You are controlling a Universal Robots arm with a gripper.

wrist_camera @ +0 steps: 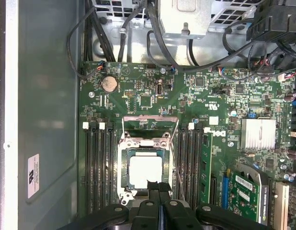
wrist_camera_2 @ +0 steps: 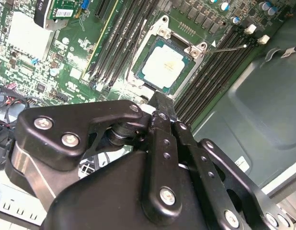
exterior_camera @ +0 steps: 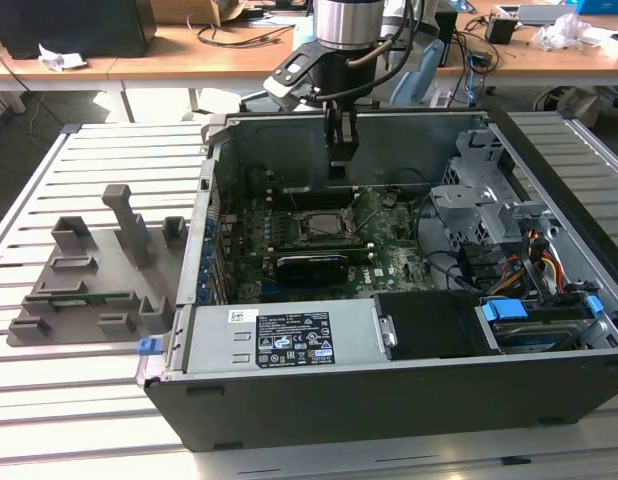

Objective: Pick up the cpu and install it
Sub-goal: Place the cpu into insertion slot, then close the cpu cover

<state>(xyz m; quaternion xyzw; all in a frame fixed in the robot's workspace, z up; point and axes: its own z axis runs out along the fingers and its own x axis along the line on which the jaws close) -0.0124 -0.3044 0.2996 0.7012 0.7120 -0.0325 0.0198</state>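
Observation:
The cpu [wrist_camera: 145,171], a flat square chip with a pale silver top, lies inside the socket on the green motherboard [wrist_camera: 138,91], also seen as cpu [wrist_camera_2: 166,63] in the second wrist view. My gripper [wrist_camera: 158,186] hangs just above the socket's edge, its two black fingers pressed together with nothing between them. In the exterior view the gripper [exterior_camera: 339,168] hovers inside the open computer case, over the socket [exterior_camera: 319,228]. The socket's thin wire lever [wrist_camera_2: 229,48] sticks out sideways.
The case walls [exterior_camera: 289,125] surround the board. A drive cage [exterior_camera: 469,190] and cables stand at the exterior view's right, a power supply [exterior_camera: 279,340] at the front. A grey plastic tray [exterior_camera: 89,280] lies outside the case on the left. A finned heatsink [wrist_camera: 258,133] sits near the socket.

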